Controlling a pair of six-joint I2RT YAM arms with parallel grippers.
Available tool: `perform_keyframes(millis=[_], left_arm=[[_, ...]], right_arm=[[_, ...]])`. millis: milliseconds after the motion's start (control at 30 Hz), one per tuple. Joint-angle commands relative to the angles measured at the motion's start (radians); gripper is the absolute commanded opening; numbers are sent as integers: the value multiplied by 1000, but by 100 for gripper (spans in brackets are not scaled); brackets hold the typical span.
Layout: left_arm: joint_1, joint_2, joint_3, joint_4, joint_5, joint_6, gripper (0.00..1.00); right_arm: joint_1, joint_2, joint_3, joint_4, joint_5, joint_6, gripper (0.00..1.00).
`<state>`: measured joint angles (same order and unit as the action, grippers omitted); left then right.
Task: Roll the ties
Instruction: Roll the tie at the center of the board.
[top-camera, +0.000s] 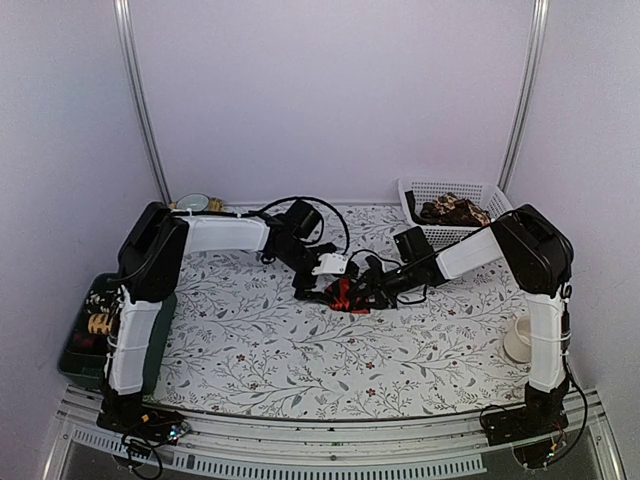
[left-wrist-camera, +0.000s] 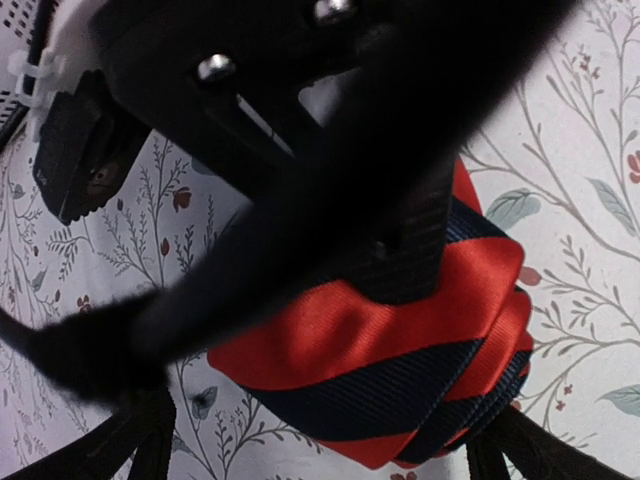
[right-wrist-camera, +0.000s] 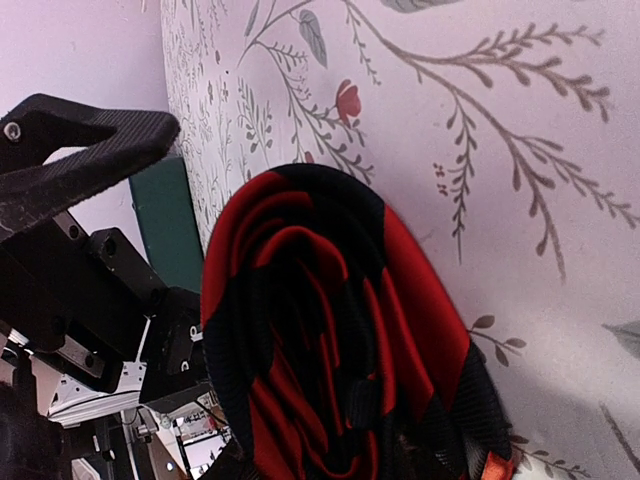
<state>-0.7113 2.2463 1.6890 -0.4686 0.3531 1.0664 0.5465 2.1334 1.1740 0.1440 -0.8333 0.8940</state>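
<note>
Tie (left-wrist-camera: 400, 350) (red-striped coil) seems pinched by right hand (top-camera: 353, 294); left hand (top-camera: 323, 286) spread.

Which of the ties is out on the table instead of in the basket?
The red tie with dark stripes, coiled at the middle of the flowered table. The brown-patterned ties are bunched in the white basket at the far right corner.

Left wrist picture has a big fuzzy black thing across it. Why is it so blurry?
Left wrist view: the black bar sits too near the lens, so it blurs; the red tie behind it is sharp. Right wrist view: the tie's rolled end is crisp.
</note>
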Motion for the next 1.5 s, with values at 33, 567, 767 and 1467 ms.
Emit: perform_keyframes(millis=[33, 567, 767, 1467], left_arm=[[-25, 99, 132, -166, 62, 93, 100], [-37, 95, 126, -104, 93, -15, 61], [-46, 88, 122, -115, 52, -114, 60], [-53, 111, 164, -231, -73, -404, 48]], right_arm=[[-13, 79, -2, -61, 52, -17, 34], [-14, 40, 30, -124, 93, -59, 52], [-18, -30, 37, -165, 145, -91, 54], [-77, -98, 7, -182, 213, -127, 40]])
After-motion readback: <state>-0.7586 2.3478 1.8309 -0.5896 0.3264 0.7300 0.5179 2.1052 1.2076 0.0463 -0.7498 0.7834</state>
